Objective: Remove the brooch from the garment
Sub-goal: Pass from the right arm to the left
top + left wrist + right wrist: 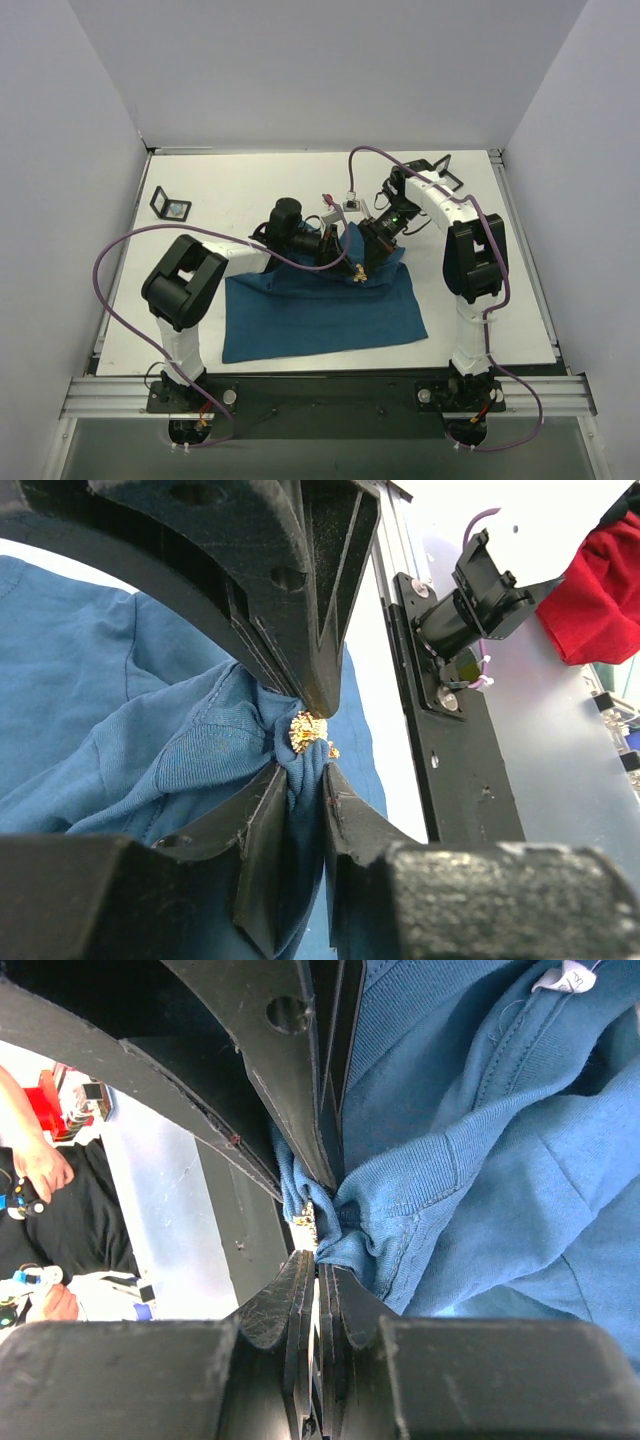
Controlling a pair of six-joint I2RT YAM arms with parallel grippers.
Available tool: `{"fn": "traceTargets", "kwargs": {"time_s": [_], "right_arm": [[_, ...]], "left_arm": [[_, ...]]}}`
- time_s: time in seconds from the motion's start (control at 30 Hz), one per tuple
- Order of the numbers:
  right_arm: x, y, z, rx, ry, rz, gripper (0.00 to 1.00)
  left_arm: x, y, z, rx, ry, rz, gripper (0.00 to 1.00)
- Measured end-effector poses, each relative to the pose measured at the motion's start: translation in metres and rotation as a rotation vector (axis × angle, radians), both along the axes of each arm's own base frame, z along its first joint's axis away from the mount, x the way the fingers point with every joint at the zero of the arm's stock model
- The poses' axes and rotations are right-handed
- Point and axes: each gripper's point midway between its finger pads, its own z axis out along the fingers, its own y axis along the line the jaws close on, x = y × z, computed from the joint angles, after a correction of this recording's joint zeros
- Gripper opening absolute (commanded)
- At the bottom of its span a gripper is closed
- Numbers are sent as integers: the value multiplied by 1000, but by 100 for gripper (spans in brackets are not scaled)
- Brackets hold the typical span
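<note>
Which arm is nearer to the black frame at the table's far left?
Left. The left arm bends close to the frame, on its near side; the right arm stands on the other side of the garment.

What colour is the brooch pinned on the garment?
The brooch is shiny gold-orange. It shows best in the left wrist view, against the teal-blue garment.

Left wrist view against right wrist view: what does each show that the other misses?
Left wrist only: a clear view of the brooch's gold petals, between the left gripper's fingertips. Right wrist only: the white neck label. Both: the bunched teal garment.
</note>
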Motion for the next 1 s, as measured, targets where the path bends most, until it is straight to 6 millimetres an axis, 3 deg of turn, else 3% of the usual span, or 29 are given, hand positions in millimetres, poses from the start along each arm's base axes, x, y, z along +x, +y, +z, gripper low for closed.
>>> {"fn": "traceTargets", "kwargs": {"time_s": [0.43,0.57,0.7,1.0], "right_arm": [[-3,-1,1,-7,15,-1,0],[-4,-1,2,-14,29,-8,0],[-6,-2,3,-25,43,-15,0],[-5,-6,0,-61,38,-14,0]], "left_arm": [[-6,-4,4,-40,78,-42,35],[-6,-4,5,-45,97,-46,11],[-6,-5,4,-42,109,-44,0],[-5,-9,-4,-10,66,-47,0]]}}
